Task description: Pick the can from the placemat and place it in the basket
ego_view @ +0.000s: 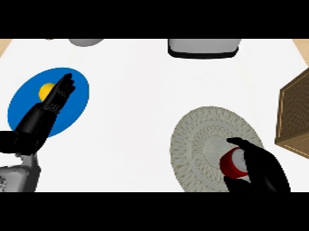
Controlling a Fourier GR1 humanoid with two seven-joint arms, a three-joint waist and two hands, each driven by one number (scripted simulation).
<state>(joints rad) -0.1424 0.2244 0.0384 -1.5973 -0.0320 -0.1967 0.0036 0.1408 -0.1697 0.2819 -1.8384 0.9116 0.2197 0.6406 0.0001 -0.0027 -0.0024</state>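
- Bench (pixel 137 90): white top that carries everything listed below.
- Placemat (pixel 197 131): round, pale and woven, lying right of the bench's middle and toward the near edge.
- Can (pixel 231 164): red body with a pale end, seen over the near-right part of the placemat. Whether it rests on the mat or is raised off it cannot be told.
- Right hand (pixel 264 169): comes in from the near edge with its fingers and thumb curled round the can, hiding the can's right side.
- Basket (pixel 304 113): brown wicker with square walls, at the bench's right edge (partly cut off by the view). It stands apart from the placemat.
- Plate (pixel 77 103): blue, toward the bench's left edge.
- Yellow round thing (pixel 46 90): lies on the plate, partly hidden by the left hand.
- Left hand (pixel 40 118): fingers straight and held together, stretched out above the plate and holding nothing.
- Grey rounded object (pixel 85 42) and white object with a dark base (pixel 204 47): both at the far edge.
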